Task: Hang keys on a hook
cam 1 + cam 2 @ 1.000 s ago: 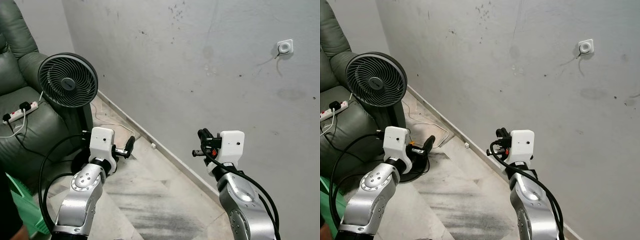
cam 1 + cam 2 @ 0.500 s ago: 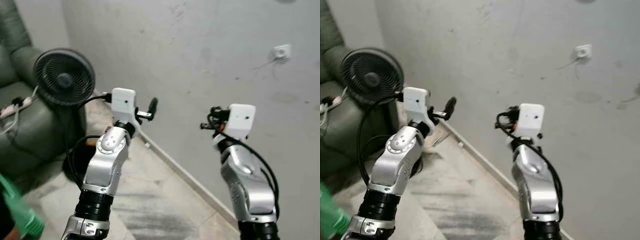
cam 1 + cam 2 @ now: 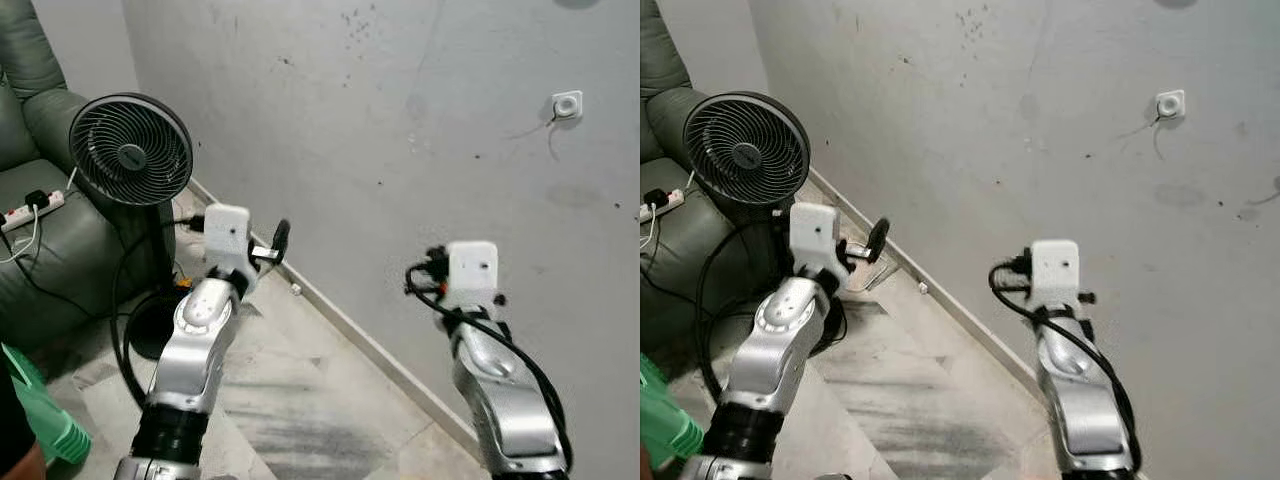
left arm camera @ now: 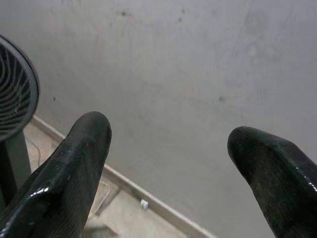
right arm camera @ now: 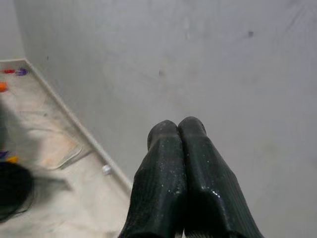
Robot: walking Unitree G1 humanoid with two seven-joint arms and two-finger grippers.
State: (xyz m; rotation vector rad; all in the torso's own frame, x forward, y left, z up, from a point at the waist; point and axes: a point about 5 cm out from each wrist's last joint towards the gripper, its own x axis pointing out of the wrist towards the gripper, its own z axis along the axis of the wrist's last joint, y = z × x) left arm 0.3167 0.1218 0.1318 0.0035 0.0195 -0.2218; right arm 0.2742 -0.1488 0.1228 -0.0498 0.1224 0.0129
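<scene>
Grey plaster wall (image 3: pixel 400 120), scuffed and dotted with dark marks, runs across the scene above a pale skirting and a worn, streaked tile floor (image 3: pixel 300 400). At the far left sits a green leather sofa (image 3: pixel 40 250) with a white power strip (image 3: pixel 30 212) on its seat, and in front of it a black round fan (image 3: pixel 132 155) stands on a pedestal base. A green plastic object (image 3: pixel 40 425) shows at the lower left corner.

High on the wall to the right is a small white square fixture (image 3: pixel 567 104) with a round centre and a thin wire or mark trailing down from it; it may be the hook, though it is too small to tell. No keys can be made out on it.

Both silver arms are raised toward the wall. The left gripper (image 4: pixel 168 148) points at the wall near the skirting, its two black fingers (image 4: pixel 74 168) spread wide apart with nothing between them. The right gripper (image 5: pixel 177 130) also faces the wall, lower than the fixture, its fingers pressed together tip to tip, and nothing shows between them. A small white object (image 5: pixel 106 169) lies by the skirting.
</scene>
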